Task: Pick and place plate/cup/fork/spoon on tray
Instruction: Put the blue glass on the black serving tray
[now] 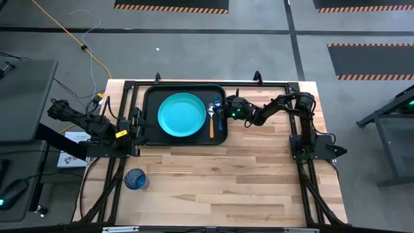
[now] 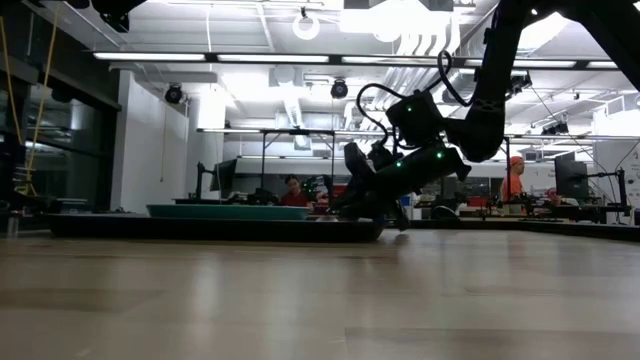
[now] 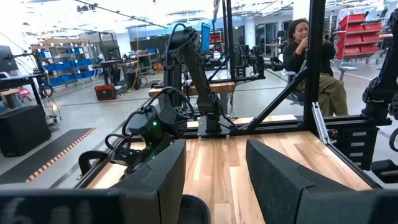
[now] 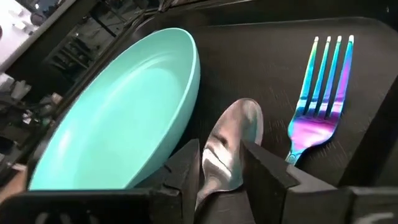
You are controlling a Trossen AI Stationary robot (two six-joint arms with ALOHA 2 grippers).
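Note:
The black tray (image 1: 150,97) lies at the table's far middle. Within its rim are the turquoise plate (image 1: 182,115) (image 4: 118,118), the spoon (image 1: 211,123) with its orange handle toward the near edge, and the light-blue fork (image 1: 218,107) (image 4: 323,93) just right of the spoon. The dark-blue cup (image 1: 136,179) stands upright on the wood at the near left. My right gripper (image 1: 224,109) (image 4: 221,155) reaches in over the tray's right side, low over it (image 2: 352,205), open. My left gripper (image 3: 214,165) waits open and empty at the table's left edge (image 1: 131,125). My right wrist view shows the spoon's silver bowl (image 4: 231,140) through the gap between the two fingers (image 4: 186,168). The fingers slant down from the table's right side. The handle is hidden under the gripper in the wrist view. I cannot tell whether the spoon rests on the tray or hangs just above it.
Bare wood takes up the near half of the table right of the cup. Black frame posts (image 1: 301,139) stand at both side edges. A person (image 3: 305,56) sits beyond the table, and more people (image 2: 512,180) show in the room behind.

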